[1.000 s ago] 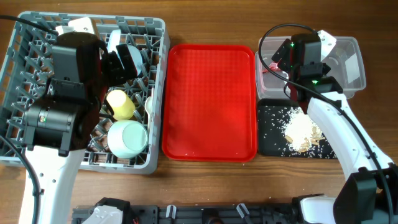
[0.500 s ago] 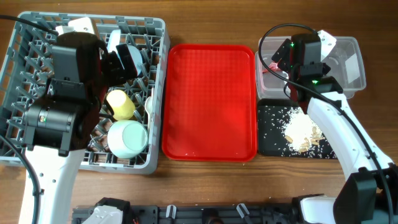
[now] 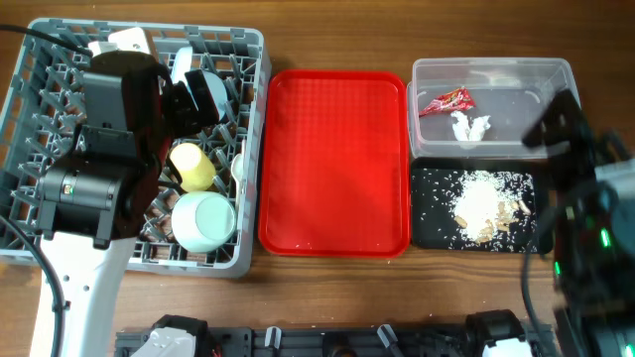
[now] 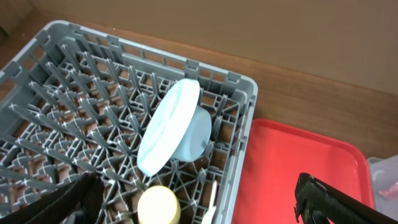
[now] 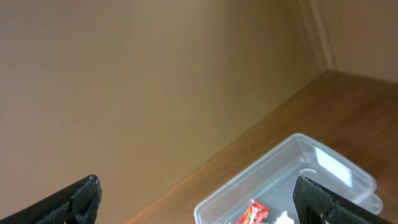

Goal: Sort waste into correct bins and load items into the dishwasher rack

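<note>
The grey dishwasher rack [image 3: 254,149] at the left holds a yellow cup [image 3: 190,166], a pale green bowl [image 3: 203,220], a light blue plate [image 4: 168,127] on edge with a light blue bowl [image 4: 198,132] behind it, and a white utensil [image 4: 210,198]. My left gripper [image 3: 201,97] hangs open over the rack with nothing in it [image 4: 198,183]. The clear tub [image 3: 496,67] holds the red wrapper [image 3: 444,101] and the white tissue [image 3: 469,127]. Rice scraps [image 3: 481,203] lie in the black tray [image 3: 427,233]. My right gripper [image 3: 552,124], blurred, stands open and empty at the tub's right end [image 5: 196,186].
A flat red tray [image 3: 335,164] lies between the rack and the two bins. The right wrist view takes in mostly the beige wall, with part of the tub [image 5: 298,155] and a strip of wooden table at the bottom. My right arm [image 3: 590,248] fills the near right corner.
My right arm has pulled back from over the clear tub toward the near right, uncovering the wrapper and tissue. The left arm has not moved.
</note>
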You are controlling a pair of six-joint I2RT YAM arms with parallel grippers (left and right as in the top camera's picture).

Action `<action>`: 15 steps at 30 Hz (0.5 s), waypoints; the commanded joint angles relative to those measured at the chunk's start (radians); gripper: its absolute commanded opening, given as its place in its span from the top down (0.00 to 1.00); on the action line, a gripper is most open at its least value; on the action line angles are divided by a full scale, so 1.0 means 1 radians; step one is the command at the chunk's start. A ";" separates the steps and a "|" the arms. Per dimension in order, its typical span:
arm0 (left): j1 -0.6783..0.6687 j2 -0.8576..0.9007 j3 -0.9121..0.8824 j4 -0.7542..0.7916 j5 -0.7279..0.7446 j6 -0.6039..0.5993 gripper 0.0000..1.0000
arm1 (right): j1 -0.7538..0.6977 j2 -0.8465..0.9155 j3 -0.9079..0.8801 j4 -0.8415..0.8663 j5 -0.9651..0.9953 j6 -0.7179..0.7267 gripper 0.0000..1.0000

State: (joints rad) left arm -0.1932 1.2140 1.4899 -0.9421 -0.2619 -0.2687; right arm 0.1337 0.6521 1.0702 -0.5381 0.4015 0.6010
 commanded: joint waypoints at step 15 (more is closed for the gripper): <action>0.007 0.003 0.006 0.005 0.011 -0.009 0.00 | -0.022 -0.649 -1.028 0.941 -0.294 -0.225 0.00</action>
State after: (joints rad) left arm -0.1932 1.2163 1.4899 -0.9398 -0.2596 -0.2684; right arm 0.1158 0.0196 0.1638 0.3305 0.1734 0.4046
